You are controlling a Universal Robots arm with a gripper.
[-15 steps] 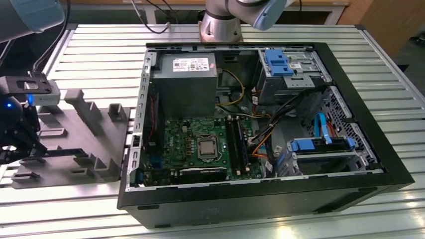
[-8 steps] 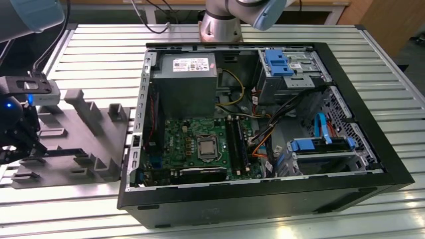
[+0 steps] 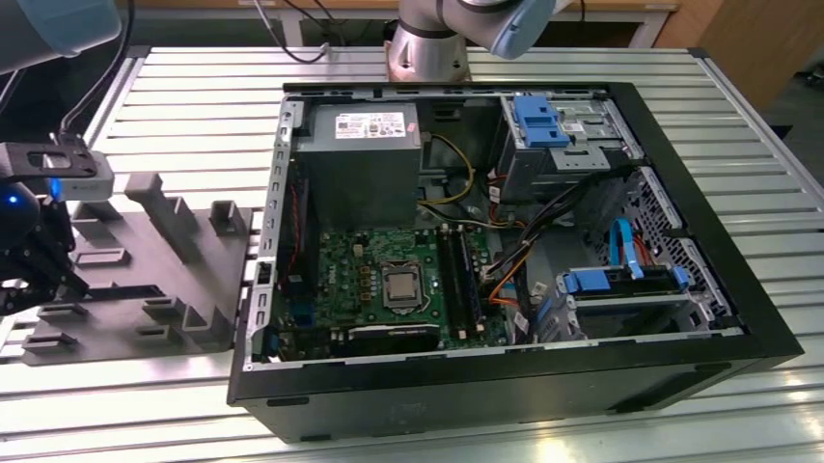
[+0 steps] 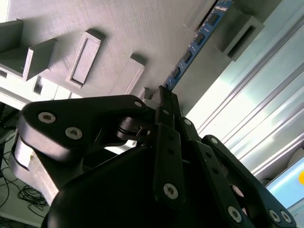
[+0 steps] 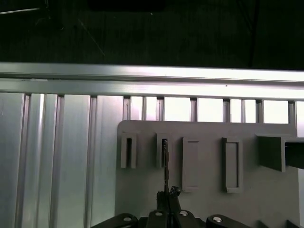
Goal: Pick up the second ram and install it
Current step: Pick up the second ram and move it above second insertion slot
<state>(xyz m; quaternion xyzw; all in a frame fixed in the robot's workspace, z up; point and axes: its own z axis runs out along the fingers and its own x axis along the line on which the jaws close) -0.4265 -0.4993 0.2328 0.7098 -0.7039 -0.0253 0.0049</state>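
Observation:
The second ram [image 4: 197,42] is a thin blue board stick with dark chips, held in my gripper just above the grey holder tray [image 4: 118,38]. In the first wrist view the second ram [image 5: 165,166] shows edge-on, running out from my fingertips. My gripper [image 4: 164,97] has its black fingers pressed together on the stick's near end. In the exterior view the gripper [image 3: 37,275] hangs over the grey holder tray [image 3: 142,280] at the far left. The green motherboard [image 3: 373,280] with its long black sockets [image 3: 458,280] lies inside the open computer case.
The open computer case [image 3: 515,381] fills the middle of the ribbed metal table [image 3: 193,106], with black rim walls, a power supply [image 3: 361,164], blue drive brackets [image 3: 541,121] and loose cables [image 3: 515,260]. Upright grey blocks [image 3: 168,207] stand on the tray between gripper and case.

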